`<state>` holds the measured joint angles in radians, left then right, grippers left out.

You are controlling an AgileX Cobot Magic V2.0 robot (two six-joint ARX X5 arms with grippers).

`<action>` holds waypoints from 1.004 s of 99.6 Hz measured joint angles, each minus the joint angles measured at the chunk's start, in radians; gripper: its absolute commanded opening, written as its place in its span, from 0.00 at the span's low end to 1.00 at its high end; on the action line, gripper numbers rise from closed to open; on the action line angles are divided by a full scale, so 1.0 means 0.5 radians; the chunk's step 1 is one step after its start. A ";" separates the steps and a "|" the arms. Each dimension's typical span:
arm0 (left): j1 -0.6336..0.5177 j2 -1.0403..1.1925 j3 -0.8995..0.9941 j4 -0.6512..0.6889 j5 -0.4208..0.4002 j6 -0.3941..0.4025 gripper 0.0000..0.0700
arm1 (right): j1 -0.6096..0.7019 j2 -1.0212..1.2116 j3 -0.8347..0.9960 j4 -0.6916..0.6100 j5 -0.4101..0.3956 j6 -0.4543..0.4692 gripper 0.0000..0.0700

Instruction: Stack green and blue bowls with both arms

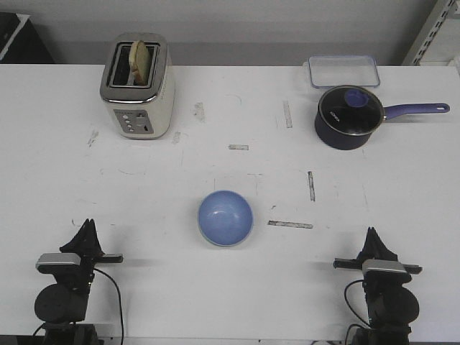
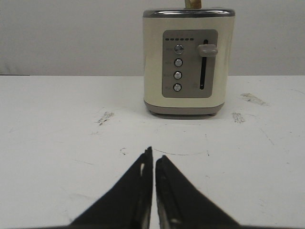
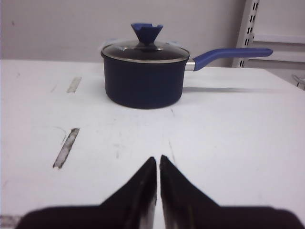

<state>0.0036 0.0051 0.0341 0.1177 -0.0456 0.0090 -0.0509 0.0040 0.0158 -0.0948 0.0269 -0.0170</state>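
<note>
The blue bowl point(image 1: 226, 218) sits upright on the white tabletop point(image 1: 230, 287), near the middle and a little toward the near edge. A thin pale rim shows around it, which may be the green bowl nested beneath, but the front view does not settle that; no separate green bowl is visible anywhere.

The bowl lies between the two arms, ahead of both. From the left end effector point(image 1: 88, 228) it is forward and to the right; from the right end effector point(image 1: 371, 235) it is forward and to the left. Both stand well apart from it, at roughly equal reach, so neither arm is clearly nearer. Being round, the bowl has no long axis to align with.

In each wrist view the pointed black fingers meet at the tips: the left end effector point(image 2: 153, 155) is closed on nothing, and so is the right end effector point(image 3: 157, 161).

The bowl looks smooth and faintly glossy, with a shallow rounded hollow. At the far left stands a cream toaster point(image 1: 137, 86) with metal trim and bread in its slot. At the far right are a dark navy saucepan point(image 1: 348, 117) with glass lid and long blue handle, and behind it a clear rectangular container point(image 1: 343, 70). The tabletop is matte, scuffed and marked with worn tape strips.
</note>
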 measured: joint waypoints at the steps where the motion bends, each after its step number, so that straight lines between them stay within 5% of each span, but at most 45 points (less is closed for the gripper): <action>1: 0.000 0.000 0.000 -0.001 0.000 0.000 0.00 | -0.002 -0.001 -0.002 -0.008 -0.002 0.002 0.00; 100: 0.001 0.001 0.000 -0.003 -0.002 0.000 0.00 | -0.004 -0.005 -0.002 0.066 -0.002 0.035 0.00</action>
<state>0.0040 0.0055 0.0341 0.1162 -0.0463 0.0090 -0.0528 0.0017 0.0147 -0.0620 0.0261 0.0006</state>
